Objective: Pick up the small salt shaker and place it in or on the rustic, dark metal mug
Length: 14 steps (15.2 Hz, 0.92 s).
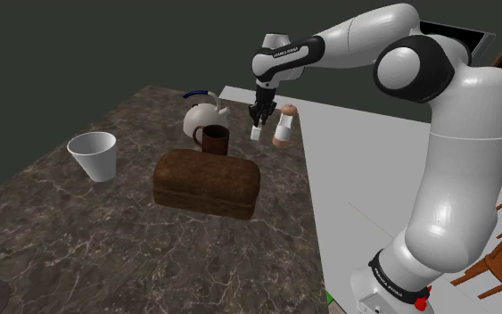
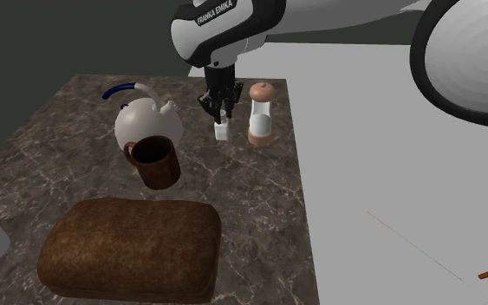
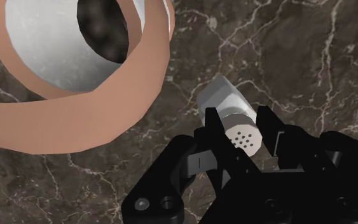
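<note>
White and small, the salt shaker (image 2: 223,132) is clamped between the black hand's (image 2: 220,115) fingers at the marbled desk's (image 2: 259,217) far side, just beside a taller tan-capped shaker (image 2: 260,114). The brown mug (image 2: 155,161) stands upright nearby, in front of a white kettle (image 2: 145,121).

A taller tan-capped grinder (image 2: 261,113) stood just beside the salt shaker (image 2: 223,132) in the jaws. Toward the mug (image 2: 162,171) the bench (image 2: 259,199) lay bare. The kettle (image 2: 142,123) crowded close behind the mug, and the loaf (image 2: 129,248) lay near in front.
</note>
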Motion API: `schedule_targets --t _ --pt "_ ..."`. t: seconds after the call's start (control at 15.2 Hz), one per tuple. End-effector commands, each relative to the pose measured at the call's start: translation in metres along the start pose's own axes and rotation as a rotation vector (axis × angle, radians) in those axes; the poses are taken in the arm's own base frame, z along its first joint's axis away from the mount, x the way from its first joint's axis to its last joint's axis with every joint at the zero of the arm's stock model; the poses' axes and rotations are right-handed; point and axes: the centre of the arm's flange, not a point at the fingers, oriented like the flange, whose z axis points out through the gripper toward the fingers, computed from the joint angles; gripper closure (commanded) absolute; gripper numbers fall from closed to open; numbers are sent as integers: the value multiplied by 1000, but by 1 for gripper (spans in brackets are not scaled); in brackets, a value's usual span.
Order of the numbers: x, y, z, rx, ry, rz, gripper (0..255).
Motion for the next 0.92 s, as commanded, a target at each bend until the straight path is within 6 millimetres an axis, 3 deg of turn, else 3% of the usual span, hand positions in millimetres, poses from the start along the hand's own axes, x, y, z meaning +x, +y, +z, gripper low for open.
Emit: schedule_targets --t 0.0,0.46,0.86 --pt "0 0 0 0 0 0 255" --pt "0 0 0 0 0 0 255" --pt "0 0 -31 0 0 0 255"
